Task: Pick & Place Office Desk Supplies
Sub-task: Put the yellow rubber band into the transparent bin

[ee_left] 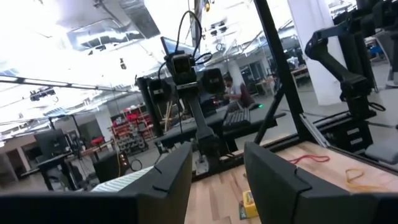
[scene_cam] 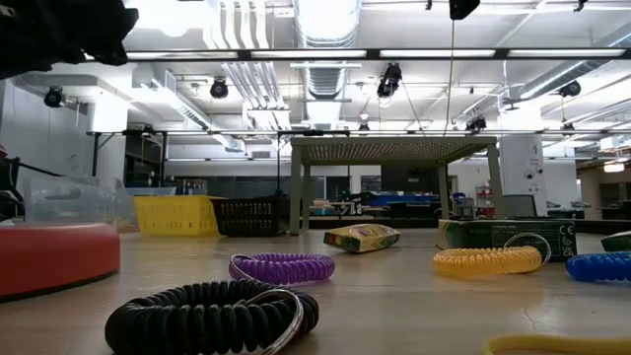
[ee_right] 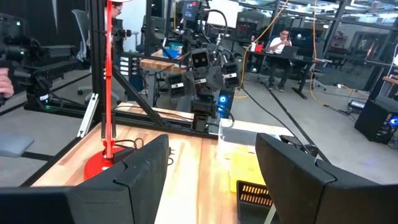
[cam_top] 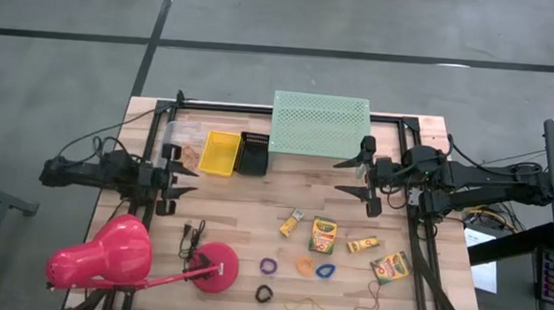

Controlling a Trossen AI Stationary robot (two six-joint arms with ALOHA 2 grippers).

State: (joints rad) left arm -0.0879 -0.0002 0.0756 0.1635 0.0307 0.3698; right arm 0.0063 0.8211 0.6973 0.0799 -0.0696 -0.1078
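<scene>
Black ring loop (scene_cam: 212, 318) lies nearest low camera, untouched. Your left gripper (cam_top: 180, 176) hangs beside yellow bin (cam_top: 220, 153), jaws partly apart, empty. Your right gripper (cam_top: 356, 178) hangs on that bin's far side past shelf (cam_top: 320, 124), jaws wide, empty. Crayon boxes (cam_top: 323, 235), purple loop (scene_cam: 281, 267), rubber bands (cam_top: 306, 307) all loose on table in front of bin. Judgement: nothing placed yet; whole job remains.

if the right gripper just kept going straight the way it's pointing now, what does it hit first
Probably nothing on the table. The right gripper, open and empty, points across toward the left gripper. The black bin and yellow bin seem to sit lower and to one side, though depth is unclear.
</scene>
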